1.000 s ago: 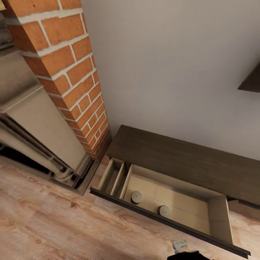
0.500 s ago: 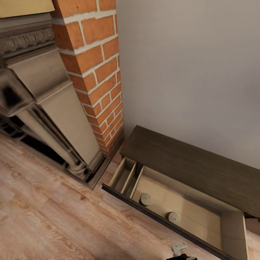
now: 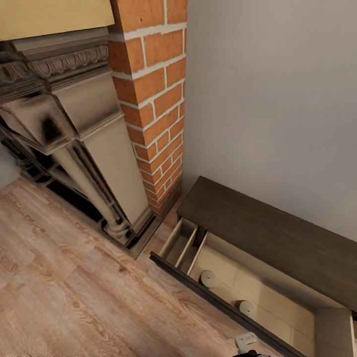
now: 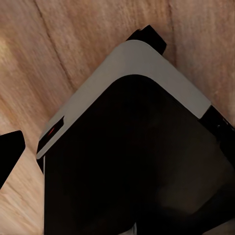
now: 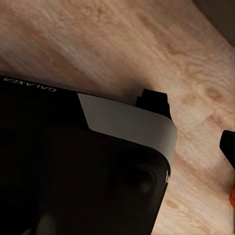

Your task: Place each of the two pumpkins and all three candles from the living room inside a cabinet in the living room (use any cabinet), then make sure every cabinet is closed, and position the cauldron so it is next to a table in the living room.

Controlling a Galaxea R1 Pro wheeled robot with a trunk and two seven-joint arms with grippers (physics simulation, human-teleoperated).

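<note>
A small pale robot part (image 3: 246,340) is being caught at the bottom edge of the head view, just in front of the open drawer. In the left wrist view, the robot's dark, grey-edged base (image 4: 132,156) is being shown over the light wood plank floor (image 4: 88,44), with a black fingertip (image 4: 10,152) at the picture's edge; whether the left claw is wide or narrow cannot be told. In the right wrist view the same base (image 5: 73,166) is being seen above the floor (image 5: 147,44), with a dark tip and a sliver of orange (image 5: 231,198) at the frame's edge (too little to identify); the right claw's state cannot be told either.

Beyond the robot part, the cabinet (image 3: 267,228), a long, low dark brown unit, is being shown against the pale wall (image 3: 277,99) with its drawer (image 3: 277,292) pulled out over the floor (image 3: 74,297). Two short round pale objects, one (image 3: 208,277) nearer the drawer's divider and one (image 3: 246,307) further along, are lying on the beige drawer bottom, well apart (what they are cannot be told). A narrow side compartment (image 3: 181,243) is sitting beside them.

Farther off, the red brick chimney (image 3: 153,99) is rising just beside the cabinet's end, and the ornate grey-beige fireplace (image 3: 74,134) is standing against it.
</note>
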